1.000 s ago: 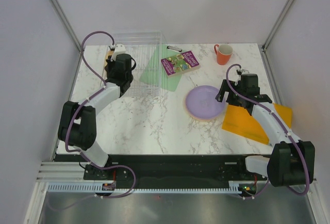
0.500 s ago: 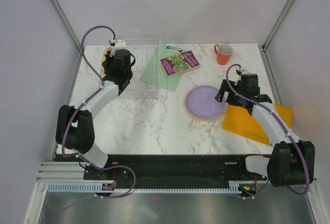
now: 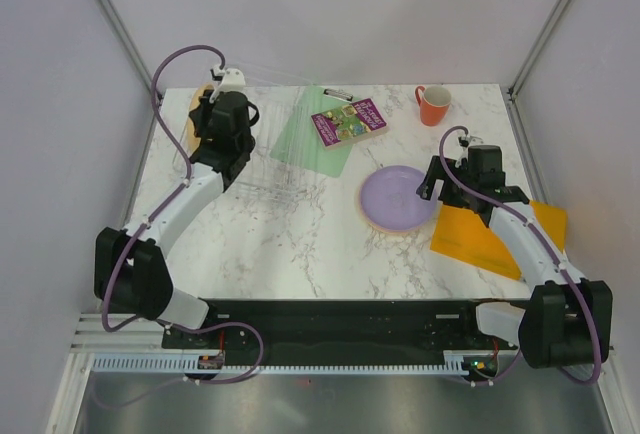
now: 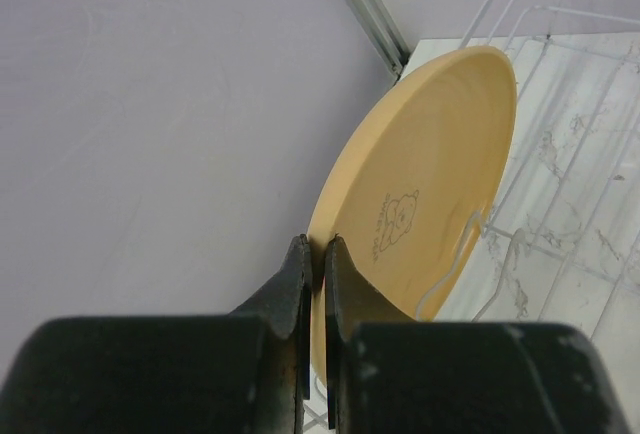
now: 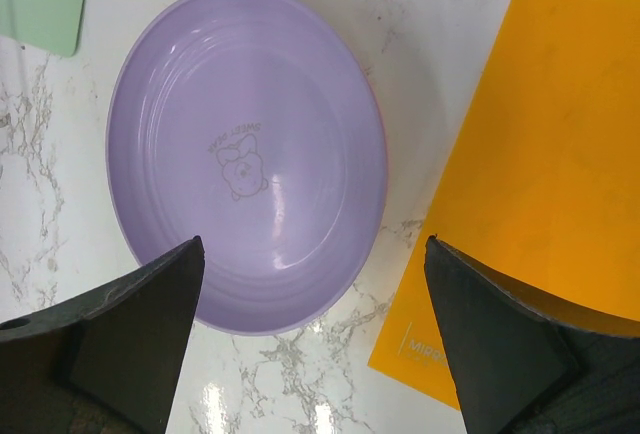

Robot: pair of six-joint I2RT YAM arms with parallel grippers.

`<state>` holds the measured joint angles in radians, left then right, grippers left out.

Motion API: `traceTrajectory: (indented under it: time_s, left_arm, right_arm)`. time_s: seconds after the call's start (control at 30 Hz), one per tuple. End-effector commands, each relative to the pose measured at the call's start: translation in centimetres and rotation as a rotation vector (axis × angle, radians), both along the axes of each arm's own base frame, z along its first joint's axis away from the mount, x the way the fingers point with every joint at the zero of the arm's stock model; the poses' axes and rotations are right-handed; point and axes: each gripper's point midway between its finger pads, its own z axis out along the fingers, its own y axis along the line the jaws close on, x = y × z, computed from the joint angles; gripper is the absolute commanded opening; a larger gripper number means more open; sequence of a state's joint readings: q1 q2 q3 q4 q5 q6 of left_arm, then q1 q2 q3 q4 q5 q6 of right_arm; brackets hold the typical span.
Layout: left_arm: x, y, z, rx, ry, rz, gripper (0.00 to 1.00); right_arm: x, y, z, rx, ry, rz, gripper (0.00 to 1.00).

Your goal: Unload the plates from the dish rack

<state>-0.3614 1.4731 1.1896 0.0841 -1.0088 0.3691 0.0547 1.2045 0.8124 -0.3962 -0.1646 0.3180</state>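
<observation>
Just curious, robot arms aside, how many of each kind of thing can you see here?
Plates: 3 (yellow-orange plate, lilac plate, pink plate edging out beneath it)
Mug: 1
Book: 1
Flat sheets: 2 (green sheet, orange sheet)
Dish rack: 1
Small dark object beside the book, too small to identify: 1
Total: 9

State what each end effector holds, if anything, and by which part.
The left end effector grips the yellow-orange plate by its rim. The right end effector is open over the lilac plate, holding nothing.
</observation>
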Motion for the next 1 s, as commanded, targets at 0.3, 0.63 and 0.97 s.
traceTrajectory:
  time_s: [0.3,0.63,0.97]
  left_arm:
    - [-0.6,1.0,3.8,-0.082,-0.219,0.088,0.02]
    - [1.2,0.4,-3.1,-0.047,-0.082,0.106,0.02]
    - [1.5,0.1,-3.7,0.057,-0.018,0.15,0.02]
  right_arm:
    - [-0.1,0.3,0.6,0.016,-0.032,0.015,0.98]
    - [0.0,0.5,0.2,0.021,-0.02,0.025,0.98]
    - [0.1,0.6,0.0,0.025,-0.018,0.033,0.98]
